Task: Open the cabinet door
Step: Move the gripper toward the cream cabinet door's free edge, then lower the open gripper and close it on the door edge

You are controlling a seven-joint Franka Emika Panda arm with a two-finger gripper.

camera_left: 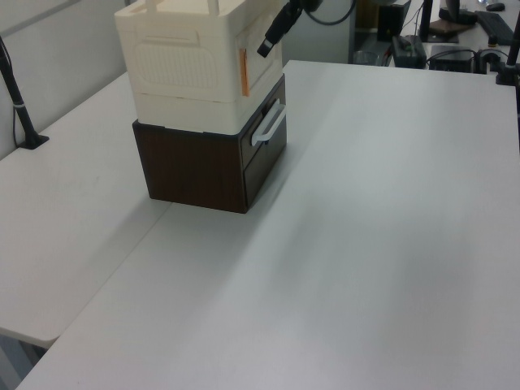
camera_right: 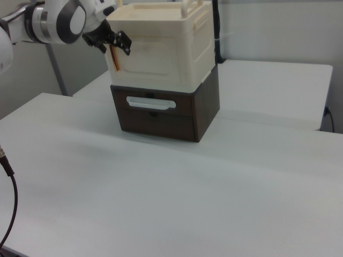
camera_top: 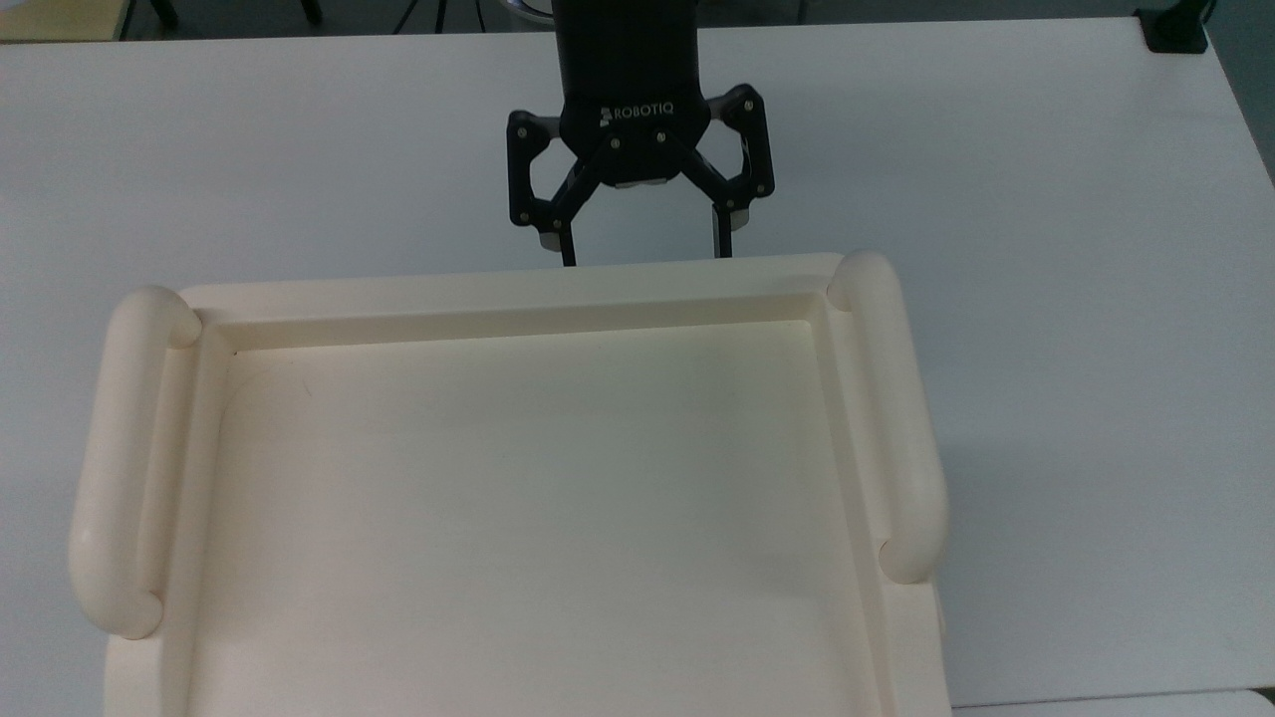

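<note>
We are holding our black two-finger gripper (camera_top: 644, 254) spread open at twelve o'clock of the cream recessed cabinet top (camera_top: 518, 498) in the top view. In the right view, the flat cream cabinet door (camera_right: 153, 56) is facing six o'clock, long axis horizontal, above the dark brown drawer base (camera_right: 161, 115). White table (camera_right: 161, 203) is lying open before it.

I see bare table (camera_left: 366, 244) all along the cabinet door's (camera_right: 153, 55) side. My gripper (camera_top: 642, 254) seems almost against that door, blocking its front.
</note>
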